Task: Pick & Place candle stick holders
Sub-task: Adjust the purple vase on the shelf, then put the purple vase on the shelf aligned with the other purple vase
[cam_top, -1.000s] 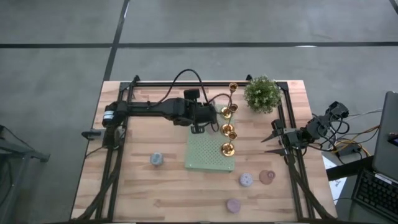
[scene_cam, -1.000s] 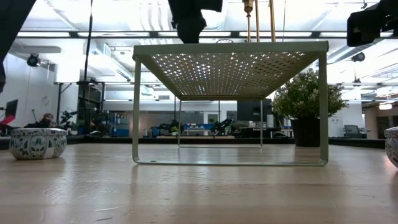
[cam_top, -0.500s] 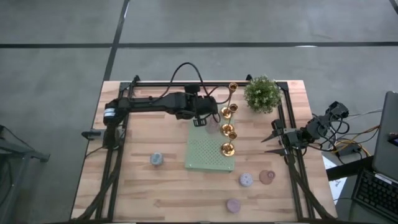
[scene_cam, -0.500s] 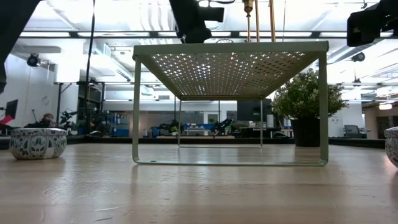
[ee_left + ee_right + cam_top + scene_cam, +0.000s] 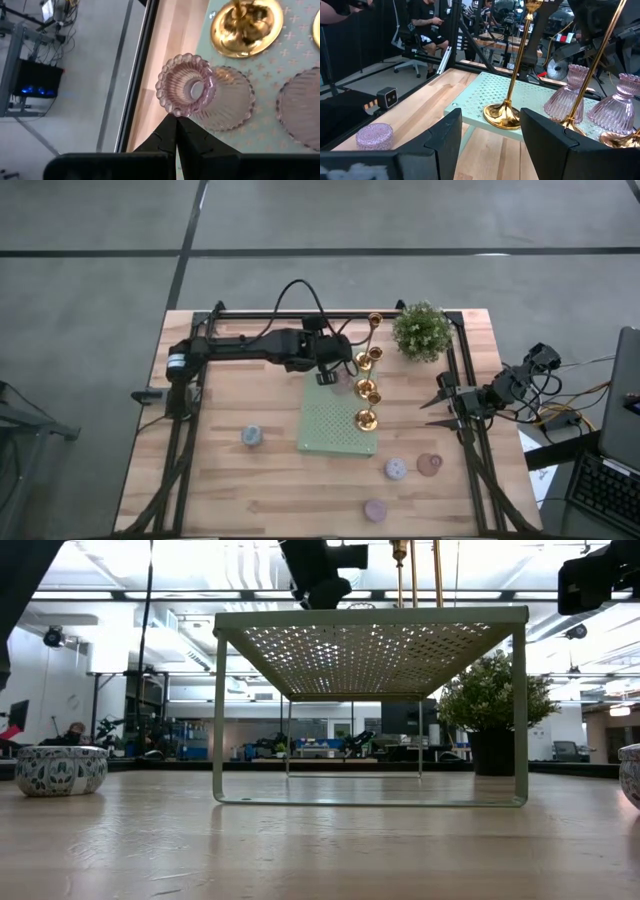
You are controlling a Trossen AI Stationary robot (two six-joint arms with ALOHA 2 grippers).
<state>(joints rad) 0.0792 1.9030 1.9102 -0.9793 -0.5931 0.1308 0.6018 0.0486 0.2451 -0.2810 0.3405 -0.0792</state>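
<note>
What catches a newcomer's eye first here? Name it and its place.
The row of gold candle stick holders standing along the right edge of the pale green perforated stand mid-table. The left gripper, shut, hangs above a pink glass holder at the stand's far end; a potted plant sits far right.

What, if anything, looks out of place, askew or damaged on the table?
Nothing stands out. The gold holders stand upright on the green stand, and so does the pink glass holder at the shut left gripper. The right gripper waits open, off to the right. Nothing looks spilled or broken.
</note>
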